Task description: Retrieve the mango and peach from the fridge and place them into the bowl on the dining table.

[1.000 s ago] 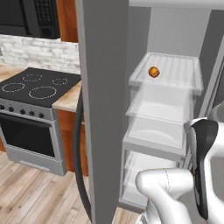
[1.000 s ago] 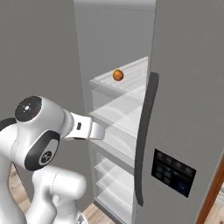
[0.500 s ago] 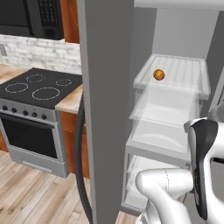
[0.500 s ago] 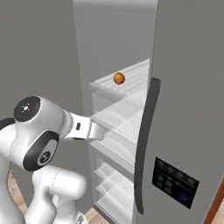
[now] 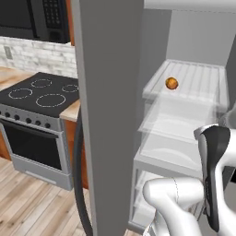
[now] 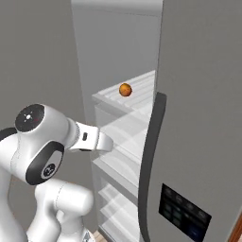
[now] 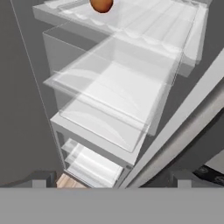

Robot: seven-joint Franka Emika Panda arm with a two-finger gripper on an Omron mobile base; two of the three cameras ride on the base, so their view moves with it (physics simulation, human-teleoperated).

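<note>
A stove (image 5: 39, 94) with a black cooktop stands at the far left beside the fridge (image 5: 110, 115), whose open grey door cuts down the middle of the left base view, its dark curved handle (image 5: 79, 184) trailing toward the wood floor. To the right of that door, the white interior opens onto clear shelves, and a single round orange fruit (image 5: 171, 83) sits on the upper shelf (image 5: 193, 85), near its front edge; whether it is the mango or the peach cannot be told from here, and a second fruit is not apparent. In the right base view the same fruit (image 6: 125, 90) rests above and beyond the arm's white forearm, with the other door and its black control panel (image 6: 184, 218) closing off the right side. The gripper (image 7: 111, 183) faces the lower shelves with its jaws spread as wide as they go and nothing between them, the fruit (image 7: 101, 4) just at the top edge of its view. The step in hand looks like the reach for that fruit: it likely calls for raising the hand to shelf height, going in level over the shelf lip, straddling the fruit and closing gently so it does not roll back.
</note>
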